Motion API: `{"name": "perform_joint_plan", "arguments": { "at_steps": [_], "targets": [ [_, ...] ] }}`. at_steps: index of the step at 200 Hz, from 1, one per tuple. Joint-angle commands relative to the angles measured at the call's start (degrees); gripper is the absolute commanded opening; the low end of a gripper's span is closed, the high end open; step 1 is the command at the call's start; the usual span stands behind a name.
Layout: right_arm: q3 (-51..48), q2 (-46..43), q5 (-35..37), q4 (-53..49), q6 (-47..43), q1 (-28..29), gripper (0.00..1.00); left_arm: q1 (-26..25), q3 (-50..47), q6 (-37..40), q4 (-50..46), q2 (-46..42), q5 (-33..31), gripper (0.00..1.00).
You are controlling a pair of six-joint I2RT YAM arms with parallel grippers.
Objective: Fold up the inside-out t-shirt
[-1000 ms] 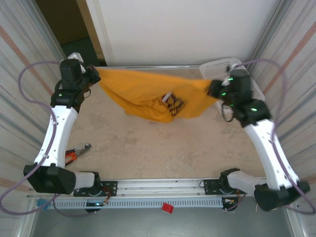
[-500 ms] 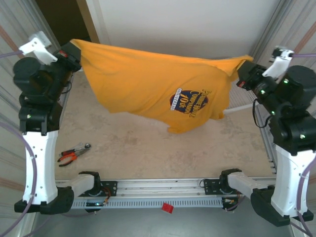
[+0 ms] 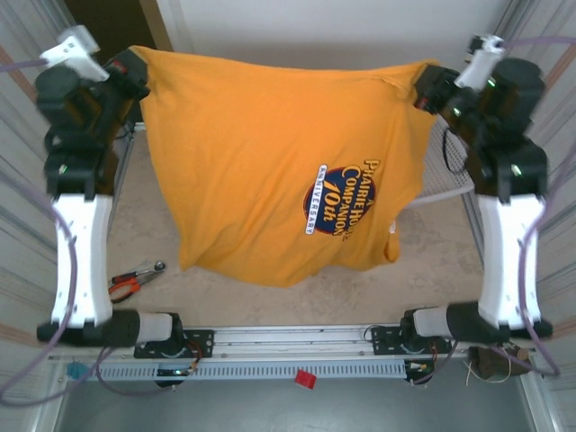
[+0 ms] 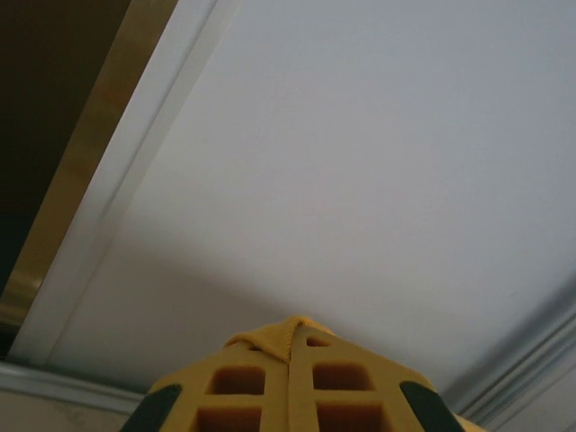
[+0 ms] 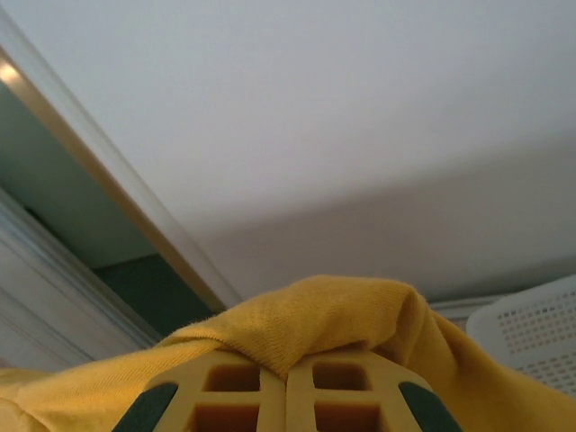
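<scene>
Since a second ago both arms have lifted further and drawn closer to the camera, and the mustard orange-yellow short-sleeved cotton t-shirt (image 3: pixel 270 162), which was hanging then in a loose, slanted shape, is now spread wide and almost flat between them, like a curtain over the middle of the beige stone-patterned table (image 3: pixel 270 301).

The left gripper (image 3: pixel 126 76) is high at the far left and is closed tight on one upper corner of the t-shirt. In the left wrist view its yellow fingers (image 4: pixel 243 387) are pressed together, with a thin fold of the cloth (image 4: pixel 290 331) coming out at the tips. The right gripper (image 3: pixel 430 85) is high at the far right and is closed in the same way on the other upper corner. In the right wrist view a thick bunch of the cloth (image 5: pixel 306 315) lies over its closed fingers (image 5: pixel 234 387).

The top edge of the t-shirt runs nearly straight from one gripper to the other. The dark blue printed lettering (image 3: pixel 346 200) faces the top camera, on the right half of the cloth. I cannot tell if the lower hem touches the table.

Pliers with orange handles (image 3: pixel 133 279) lie on the table near the left arm, apart from the cloth. A white perforated plastic basket (image 3: pixel 443 166) stands at the right edge, partly behind the t-shirt.
</scene>
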Motion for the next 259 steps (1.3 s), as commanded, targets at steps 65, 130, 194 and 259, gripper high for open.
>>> {"name": "perform_joint_plan", "arguments": {
  "at_steps": [65, 130, 194, 259],
  "targets": [
    [38.3, 26.1, -8.3, 4.3, 8.3, -2.8, 0.0, 3.4, 34.9, -4.2, 0.1, 26.4, 7.5, 0.0],
    [2.4, 4.9, -9.1, 14.0, 7.5, -3.3, 0.0, 3.5, 11.2, -2.5, 4.1, 10.9, 11.2, 0.0],
    [-52.0, -23.2, -9.4, 17.7, 11.9, 1.1, 0.0, 3.6, -47.9, -0.9, 9.5, -16.1, 9.4, 0.0],
    [-79.0, -45.0, 0.0, 0.4, 19.1, 15.7, 0.0, 3.8, -72.5, -7.5, -4.3, -34.5, 4.5, 0.0]
  ]
}}
